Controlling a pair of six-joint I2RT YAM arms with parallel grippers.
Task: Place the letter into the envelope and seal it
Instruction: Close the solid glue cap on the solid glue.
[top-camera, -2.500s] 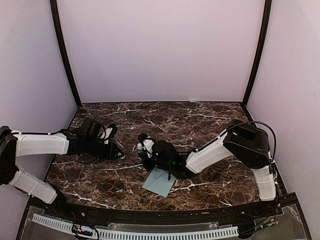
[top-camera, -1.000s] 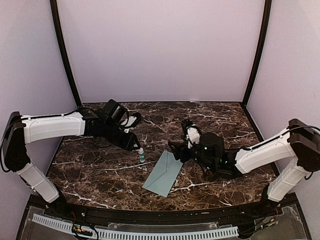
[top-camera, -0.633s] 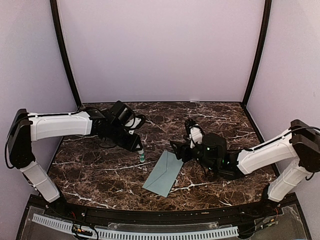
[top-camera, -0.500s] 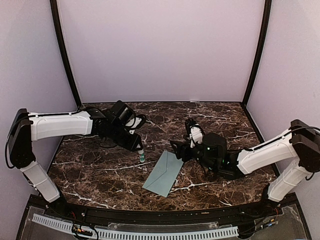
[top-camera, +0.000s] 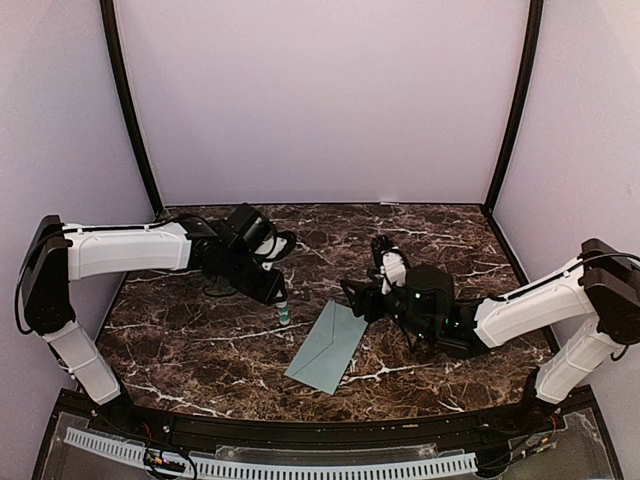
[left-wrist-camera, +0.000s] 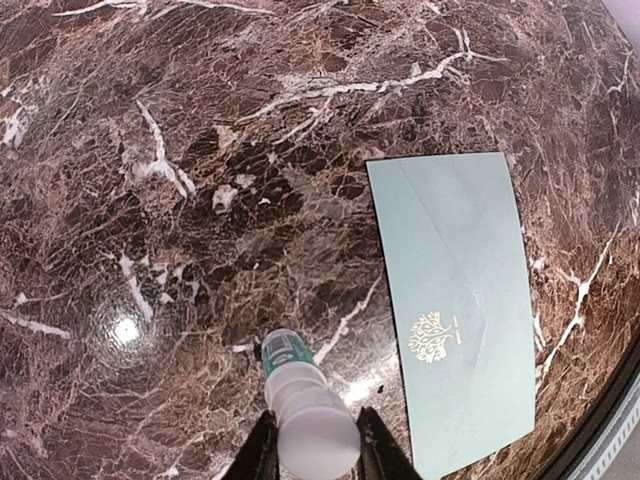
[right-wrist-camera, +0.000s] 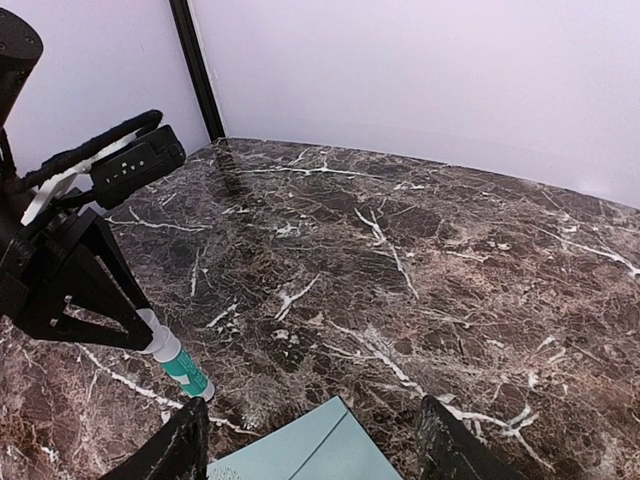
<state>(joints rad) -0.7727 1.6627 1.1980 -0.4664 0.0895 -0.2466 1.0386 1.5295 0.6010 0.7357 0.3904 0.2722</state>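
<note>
Two risks: left gripper (left-wrist-camera: 314, 458), clamping a glue stick (left-wrist-camera: 298, 398), may smear the bench (top-camera: 200, 340); right gripper (right-wrist-camera: 315, 452), open and empty, may nudge the envelope (top-camera: 327, 347).

The left gripper (left-wrist-camera: 315, 447) pinched a white glue stick (left-wrist-camera: 303, 408), its teal tip perhaps touching the marble table (left-wrist-camera: 200, 150). Just beside it lay the teal envelope (left-wrist-camera: 455, 280), gold tree (left-wrist-camera: 433, 335) stamped on it.

The pale teal envelope (top-camera: 326, 347) lies flat on the dark marble table (top-camera: 190, 345), set on a diagonal from near-left to far-right, flap side up, 1 small gold tree emblem (left-wrist-camera: 432, 335) facing up.
</note>
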